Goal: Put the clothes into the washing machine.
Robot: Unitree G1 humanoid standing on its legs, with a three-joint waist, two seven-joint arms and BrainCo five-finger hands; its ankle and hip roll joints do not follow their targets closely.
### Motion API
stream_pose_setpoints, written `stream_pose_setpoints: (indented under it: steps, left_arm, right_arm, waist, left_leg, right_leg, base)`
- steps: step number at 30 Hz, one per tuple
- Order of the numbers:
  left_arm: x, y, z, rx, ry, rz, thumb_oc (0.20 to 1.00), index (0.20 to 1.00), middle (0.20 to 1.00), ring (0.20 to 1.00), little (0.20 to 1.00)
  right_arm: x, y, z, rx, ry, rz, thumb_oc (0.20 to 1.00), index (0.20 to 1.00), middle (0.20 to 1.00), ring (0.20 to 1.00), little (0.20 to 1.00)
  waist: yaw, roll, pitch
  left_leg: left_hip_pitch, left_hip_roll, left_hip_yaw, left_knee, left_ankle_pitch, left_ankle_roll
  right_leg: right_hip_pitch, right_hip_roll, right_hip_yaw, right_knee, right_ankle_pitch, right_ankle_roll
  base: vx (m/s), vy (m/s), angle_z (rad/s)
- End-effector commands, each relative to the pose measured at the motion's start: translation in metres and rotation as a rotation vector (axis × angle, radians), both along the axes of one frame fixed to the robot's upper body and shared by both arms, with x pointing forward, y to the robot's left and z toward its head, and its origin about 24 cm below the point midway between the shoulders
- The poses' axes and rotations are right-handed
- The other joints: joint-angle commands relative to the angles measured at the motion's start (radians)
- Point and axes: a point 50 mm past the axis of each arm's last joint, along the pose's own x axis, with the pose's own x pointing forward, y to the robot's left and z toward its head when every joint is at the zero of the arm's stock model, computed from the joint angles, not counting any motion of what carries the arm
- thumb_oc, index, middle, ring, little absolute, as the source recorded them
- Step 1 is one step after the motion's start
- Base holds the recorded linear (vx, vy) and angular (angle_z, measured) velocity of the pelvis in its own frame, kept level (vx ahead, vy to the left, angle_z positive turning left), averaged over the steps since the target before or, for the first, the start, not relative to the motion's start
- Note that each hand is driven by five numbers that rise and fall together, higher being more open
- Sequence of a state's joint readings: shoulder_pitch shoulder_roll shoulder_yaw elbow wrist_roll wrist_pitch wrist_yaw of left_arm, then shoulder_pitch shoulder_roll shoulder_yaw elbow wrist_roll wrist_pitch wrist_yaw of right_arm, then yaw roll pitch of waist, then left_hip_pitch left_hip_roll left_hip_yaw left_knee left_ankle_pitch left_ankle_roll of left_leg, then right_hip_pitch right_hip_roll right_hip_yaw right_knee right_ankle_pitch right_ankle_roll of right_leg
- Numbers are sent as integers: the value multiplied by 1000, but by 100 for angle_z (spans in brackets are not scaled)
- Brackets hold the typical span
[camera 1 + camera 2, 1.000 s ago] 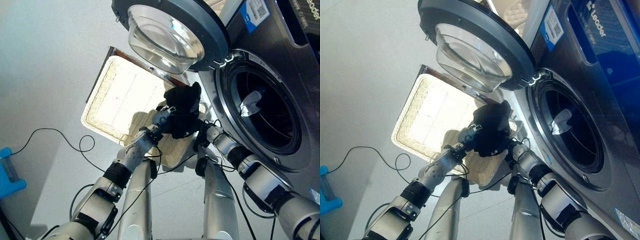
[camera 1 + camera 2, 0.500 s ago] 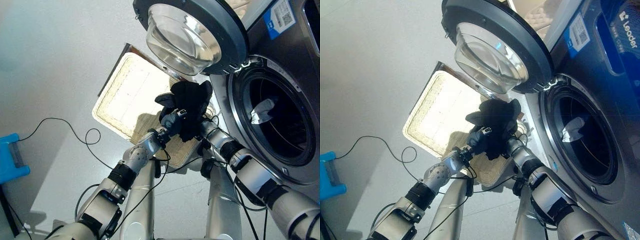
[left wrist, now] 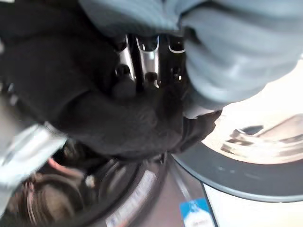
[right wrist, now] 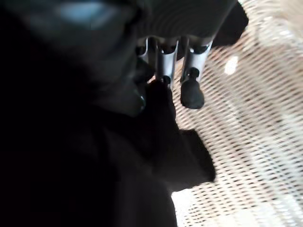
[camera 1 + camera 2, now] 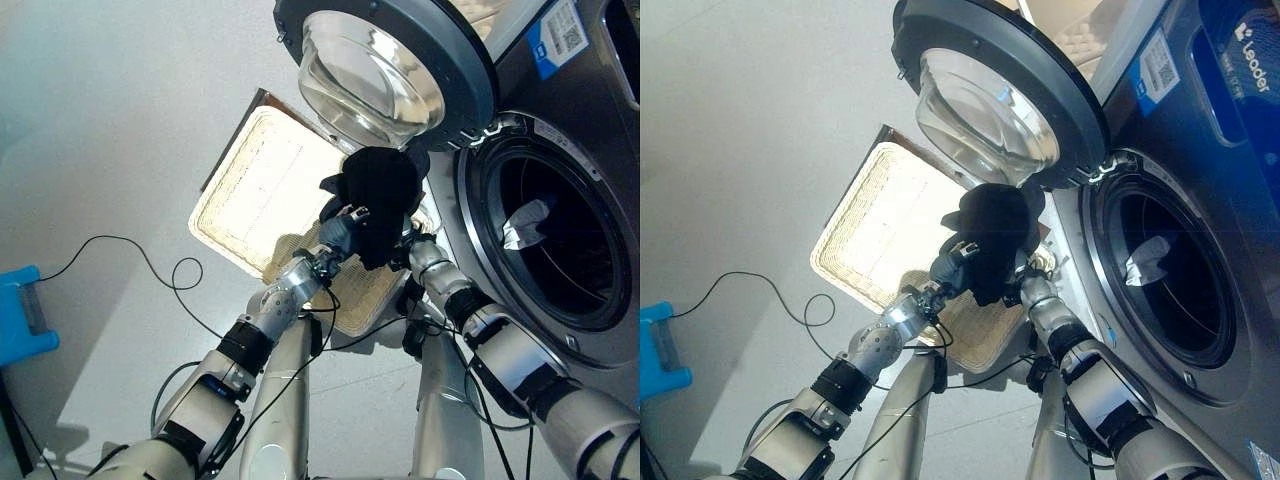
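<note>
Black garment (image 5: 380, 195) bunched at frame centre, held up between both hands, above wicker basket (image 5: 258, 190) on floor and below open round door (image 5: 385, 60); left hand (image 5: 343, 228) fingers curled into cloth; right hand (image 4: 189, 75) fingers clamped on it too; washing machine drum (image 5: 560, 235) at right, pale cloth (image 5: 525, 222) inside.

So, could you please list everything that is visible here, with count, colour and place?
black garment: one, black, held up between both hands, over the basket's near end, below the open door
wicker basket: one, cream, on the floor left of the machine
washing machine: one, dark grey, at right
door: one, grey rim with clear glass, swung open
white cloth: one, white, inside the drum
blue object: one, blue, on the floor at far left
left hand: fingers curled on the garment
right hand: fingers curled on the garment
</note>
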State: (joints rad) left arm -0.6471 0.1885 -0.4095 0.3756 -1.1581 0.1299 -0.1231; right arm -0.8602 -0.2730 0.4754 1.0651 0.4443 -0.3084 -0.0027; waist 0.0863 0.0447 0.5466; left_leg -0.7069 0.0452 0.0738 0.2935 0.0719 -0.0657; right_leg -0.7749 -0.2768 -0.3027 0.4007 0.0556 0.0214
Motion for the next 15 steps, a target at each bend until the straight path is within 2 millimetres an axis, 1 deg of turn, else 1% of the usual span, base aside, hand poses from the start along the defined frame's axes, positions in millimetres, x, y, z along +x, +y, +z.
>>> stream_pose_setpoints:
  steps: [1, 2, 3, 6, 7, 8, 9, 10, 11, 12, 15]
  left_arm:
    - [-2, -3, 5, 12, -47, 66, 200, 200, 200, 200, 200]
    - [-2, -3, 5, 12, -47, 66, 200, 200, 200, 200, 200]
    - [1, 9, -4, 74, -51, 120, 200, 200, 200, 200, 200]
    - [1, 9, -4, 74, -51, 120, 200, 200, 200, 200, 200]
    - [1, 15, -8, 106, -50, 145, 200, 200, 200, 200, 200]
    - [1, 15, -8, 106, -50, 145, 200, 200, 200, 200, 200]
    - [5, 34, -24, 224, -43, 239, 200, 200, 200, 200, 200]
    - [6, 43, -32, 313, -62, 253, 200, 200, 200, 200, 200]
    - [6, 44, -34, 337, -66, 247, 200, 200, 200, 200, 200]
    - [7, 47, -38, 391, -78, 227, 344, 344, 344, 344, 344]
    - [7, 47, -38, 391, -78, 227, 344, 344, 344, 344, 344]
  right_arm:
    - [1, 6, 36, 160, -174, 56, 200, 200, 200, 200, 200]
    - [1, 6, 36, 160, -174, 56, 200, 200, 200, 200, 200]
    - [-3, 2, 34, 216, -186, 48, 200, 200, 200, 200, 200]
    - [-3, 2, 34, 216, -186, 48, 200, 200, 200, 200, 200]
    - [-6, 0, 32, 236, -194, 37, 200, 200, 200, 200, 200]
    - [-6, 0, 32, 236, -194, 36, 200, 200, 200, 200, 200]
    - [-14, -5, 30, 327, -214, 2, 200, 200, 200, 200, 200]
    - [-16, -8, 27, 346, -219, -13, 200, 200, 200, 200, 200]
    - [-17, -8, 27, 349, -220, -21, 200, 200, 200, 200, 200]
    - [-17, -9, 27, 358, -224, -28, 200, 200, 200, 200, 200]
    - [-17, -9, 27, 358, -224, -28, 200, 200, 200, 200, 200]
  waist:
    - [-24, 62, -27]
    - [-24, 62, -27]
    - [-34, 58, -27]
    - [-34, 58, -27]
    - [-38, 56, -27]
    - [-38, 55, -27]
    - [-52, 49, -27]
    - [-59, 48, -27]
    - [-59, 48, -27]
    - [-64, 48, -27]
    - [-63, 48, -27]
  left_leg:
    - [-9, -53, 107, 15, -71, 9]
    - [-9, -53, 107, 15, -71, 9]
    - [-8, -48, 113, 18, -73, 8]
    - [-8, -48, 113, 18, -73, 8]
    - [-7, -45, 116, 18, -74, 7]
    - [-6, -45, 116, 18, -74, 7]
    - [-1, -39, 128, 14, -72, 5]
    - [-1, -36, 131, 14, -72, 3]
    - [0, -36, 131, 14, -72, 2]
    - [-2, -32, 135, 14, -72, 2]
    - [-2, -32, 136, 14, -72, 2]
  right_leg:
    - [15, 63, 8, 5, -32, 93]
    - [15, 63, 8, 5, -32, 93]
    - [15, 66, 12, 7, -35, 94]
    - [15, 66, 12, 7, -35, 94]
    - [16, 68, 14, 7, -36, 95]
    - [16, 68, 14, 7, -36, 95]
    - [19, 75, 20, 1, -37, 97]
    - [20, 78, 24, -2, -38, 97]
    - [21, 79, 25, -3, -38, 97]
    - [18, 81, 28, -3, -38, 98]
    - [18, 81, 29, -2, -38, 98]
  base:
    - [6, 25, -6]
    - [13, 52, -8]
    - [7, 27, -5]
    - [1, 4, -2]
    - [4, 12, -10]
    - [10, 62, -21]
    - [10, 70, -19]
    - [12, 71, -20]
    - [8, 36, -19]
    - [4, 17, -17]
    - [3, 19, -11]
